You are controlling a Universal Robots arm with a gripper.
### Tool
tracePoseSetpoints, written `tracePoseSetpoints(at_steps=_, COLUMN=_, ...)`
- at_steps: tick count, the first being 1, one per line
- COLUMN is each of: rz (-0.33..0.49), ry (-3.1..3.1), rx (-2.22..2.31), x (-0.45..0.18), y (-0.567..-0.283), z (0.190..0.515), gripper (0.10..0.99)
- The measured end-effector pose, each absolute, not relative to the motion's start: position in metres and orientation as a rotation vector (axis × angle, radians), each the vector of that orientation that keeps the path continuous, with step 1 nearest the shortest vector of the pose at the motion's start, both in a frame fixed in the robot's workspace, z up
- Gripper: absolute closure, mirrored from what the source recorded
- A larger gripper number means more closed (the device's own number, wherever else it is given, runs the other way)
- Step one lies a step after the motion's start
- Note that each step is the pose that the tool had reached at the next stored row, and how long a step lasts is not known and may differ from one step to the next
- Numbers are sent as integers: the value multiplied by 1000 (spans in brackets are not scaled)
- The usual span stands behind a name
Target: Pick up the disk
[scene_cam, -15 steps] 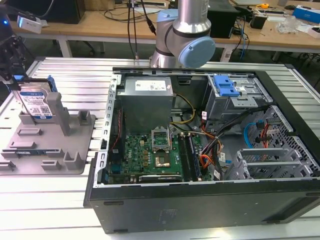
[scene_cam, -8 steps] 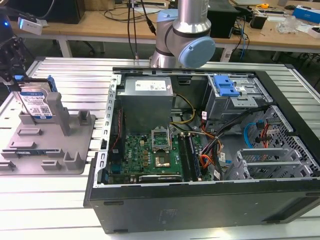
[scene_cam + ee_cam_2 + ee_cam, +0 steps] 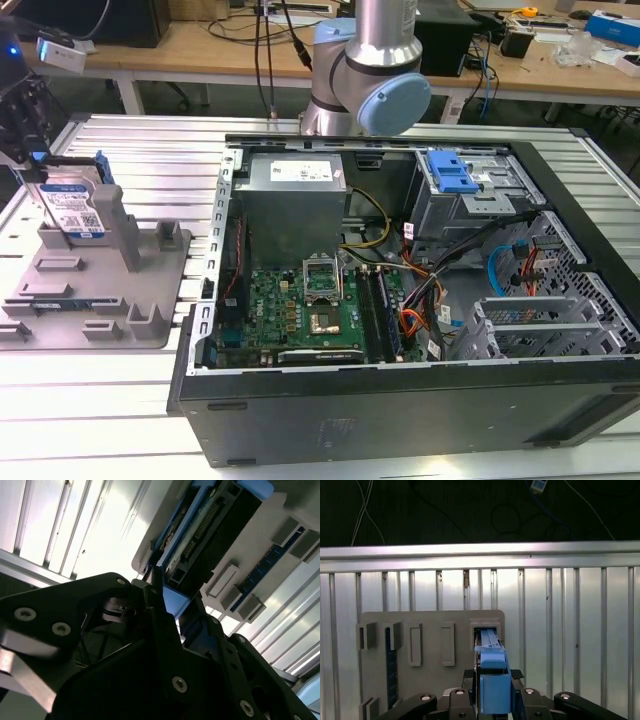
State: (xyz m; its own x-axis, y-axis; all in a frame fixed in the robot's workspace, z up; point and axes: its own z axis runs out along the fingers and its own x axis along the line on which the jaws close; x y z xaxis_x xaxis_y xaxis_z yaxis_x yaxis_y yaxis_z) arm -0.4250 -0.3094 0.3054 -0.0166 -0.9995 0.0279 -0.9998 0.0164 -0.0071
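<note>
**Mia:** Where is the disk?

**Ben:** The disk point(image 3: 75, 208) stands up on its thin edge in a slot of the grey fixture point(image 3: 150, 290); that is at the exterior view's left; the fixture lies on the metal table point(image 3: 130, 150), just beside the open computer case point(image 3: 400, 420).

**Mia:** And what does the gripper do?

**Ben:** The gripper point(image 3: 494, 690) is right at the disk; its jaws look clenched on the blue rail point(image 3: 494, 660) that runs along the disk's edge; in the second wrist view one of the fingers point(image 3: 156, 605) sits tight against the blue part.

**Mia:** Is the disk out of its slot?

**Ben:** It seems not; its low end looks to be down in the fixture.

**Mia:** How will the disk feel to hold?

**Ben:** It is likely hard and stiff, so it will not bend or squash; it is probably a bit heavy for such a flat thing; the shiny metal sides look smooth and may slip; the plastic rail seems a better place to hold.

**Mia:** Can it break?

**Ben:** Probably, inside; a knock or a drop could hurt it; the label point(image 3: 82, 218) side and the row of little pins point(image 3: 202, 525) are not good places to squeeze; a crooked pull might make it stick in the slot.
</note>
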Motion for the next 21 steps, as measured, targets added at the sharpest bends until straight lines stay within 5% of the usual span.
tracePoseSetpoints(at_steps=21, rz=39, ry=-2229, rx=2193, x=-425, y=-310, z=298, gripper=718)
